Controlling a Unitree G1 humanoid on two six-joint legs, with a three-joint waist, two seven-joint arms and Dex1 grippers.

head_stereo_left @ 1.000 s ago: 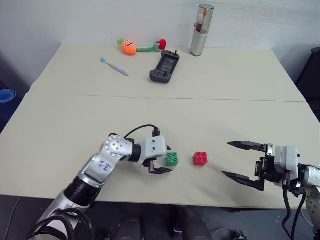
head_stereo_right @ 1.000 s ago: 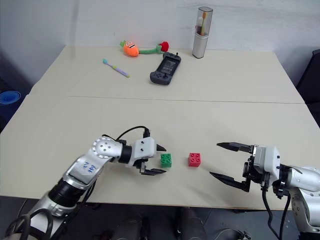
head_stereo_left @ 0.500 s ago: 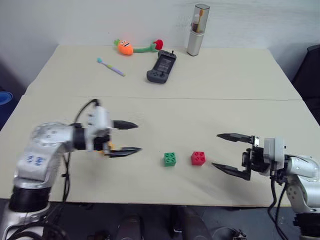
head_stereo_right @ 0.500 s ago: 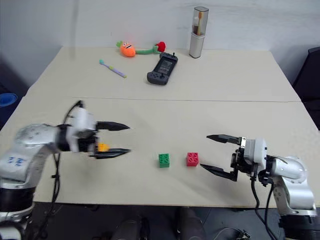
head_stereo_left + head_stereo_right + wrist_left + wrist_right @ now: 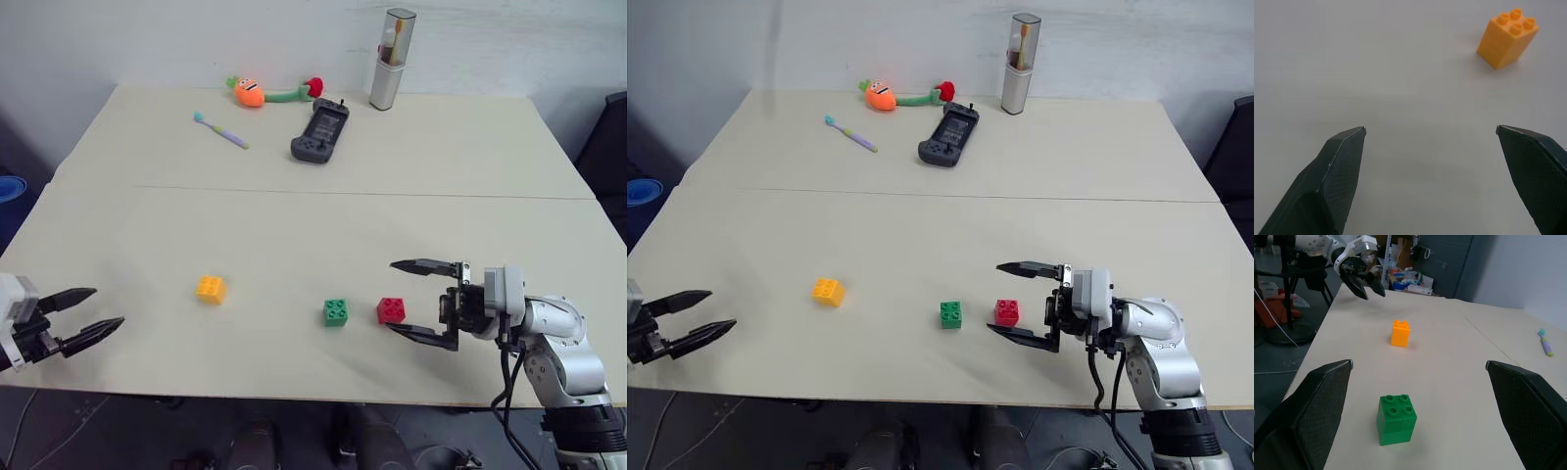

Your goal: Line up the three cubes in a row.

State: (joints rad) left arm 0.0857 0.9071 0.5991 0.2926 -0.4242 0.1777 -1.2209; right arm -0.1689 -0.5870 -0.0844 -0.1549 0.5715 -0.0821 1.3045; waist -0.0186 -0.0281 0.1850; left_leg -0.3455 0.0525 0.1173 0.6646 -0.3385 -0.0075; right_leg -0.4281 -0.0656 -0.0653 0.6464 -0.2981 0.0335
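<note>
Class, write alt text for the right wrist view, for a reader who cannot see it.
A green brick sits on a beige table between two open black fingers, with an orange brick farther off. Beyond it, the other arm's end effector hangs open at the table's far edge.

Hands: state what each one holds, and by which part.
Nothing is held. The left hand and right hand are open and empty; the bricks lie free on the table.

Even, soft room light falls on the pale table [image 5: 313,225]; shadows stay faint, no glare, and the head views look sharp.
</note>
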